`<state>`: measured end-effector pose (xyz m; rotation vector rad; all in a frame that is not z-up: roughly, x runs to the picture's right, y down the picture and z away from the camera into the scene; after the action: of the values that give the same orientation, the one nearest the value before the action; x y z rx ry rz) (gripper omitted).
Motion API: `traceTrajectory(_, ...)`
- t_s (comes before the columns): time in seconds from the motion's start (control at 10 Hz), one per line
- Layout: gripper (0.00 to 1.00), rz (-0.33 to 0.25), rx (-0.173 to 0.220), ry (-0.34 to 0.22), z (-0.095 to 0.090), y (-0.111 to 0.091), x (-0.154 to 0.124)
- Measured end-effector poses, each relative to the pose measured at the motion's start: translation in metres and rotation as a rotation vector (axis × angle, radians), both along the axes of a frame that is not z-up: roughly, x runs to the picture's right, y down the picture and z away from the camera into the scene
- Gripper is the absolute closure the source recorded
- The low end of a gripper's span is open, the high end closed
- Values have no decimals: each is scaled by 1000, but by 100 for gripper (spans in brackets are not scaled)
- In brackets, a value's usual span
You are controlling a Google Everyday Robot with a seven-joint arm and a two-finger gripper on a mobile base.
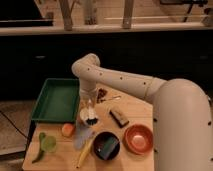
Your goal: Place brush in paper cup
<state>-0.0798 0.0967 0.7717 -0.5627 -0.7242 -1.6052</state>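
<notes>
The white paper cup (pixel 85 117) stands on the wooden table just right of the green tray's near corner. My gripper (pixel 89 106) hangs straight down from the white arm, directly over the cup and very close to its rim. A pale slender stick, which looks like the brush (pixel 90 111), stands upright at the gripper, with a dark end at the cup's right rim. I cannot tell whether the brush rests inside the cup or beside it.
A green tray (pixel 56 100) is on the left. A black block (pixel 119 116), an orange-red bowl (pixel 138 139) and a black bowl (pixel 106 145) are on the right and in front. An orange ball (pixel 67 130), a green cup (pixel 48 144) and a yellow banana-like thing (pixel 85 152) lie near the front.
</notes>
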Motion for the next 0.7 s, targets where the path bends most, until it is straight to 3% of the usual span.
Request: traceTrajectory(0.7, 99, -42, 7, -14, -3, 13, -14)
